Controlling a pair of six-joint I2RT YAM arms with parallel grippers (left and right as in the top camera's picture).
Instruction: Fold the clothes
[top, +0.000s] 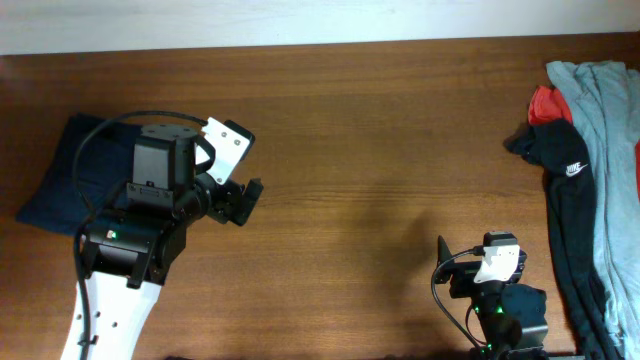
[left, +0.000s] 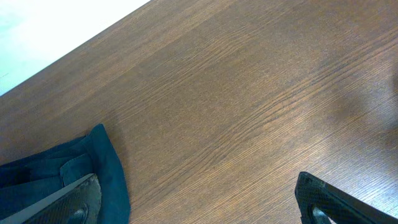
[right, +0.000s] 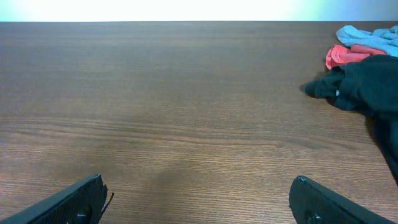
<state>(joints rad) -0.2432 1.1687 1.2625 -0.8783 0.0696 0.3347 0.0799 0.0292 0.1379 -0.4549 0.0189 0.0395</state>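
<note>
The clothes, dark navy shorts (top: 70, 170), lie flat in a compact bundle at the table's left side, partly hidden under my left arm. In the left wrist view a corner of the shorts (left: 106, 174) shows at the lower left beside one finger. My left gripper (top: 245, 200) (left: 199, 205) hovers open just right of the shorts, with only bare wood between its fingers. My right gripper (top: 468, 258) (right: 199, 202) sits open near the front edge, right of centre, holding nothing.
A pile lies along the right edge: a black garment with a white swoosh (top: 570, 200) (right: 367, 87), a light grey shirt (top: 605, 120) (right: 367, 36) and a red piece (top: 545, 102) (right: 345, 56). The wooden table (top: 380, 130) stretches between the arms.
</note>
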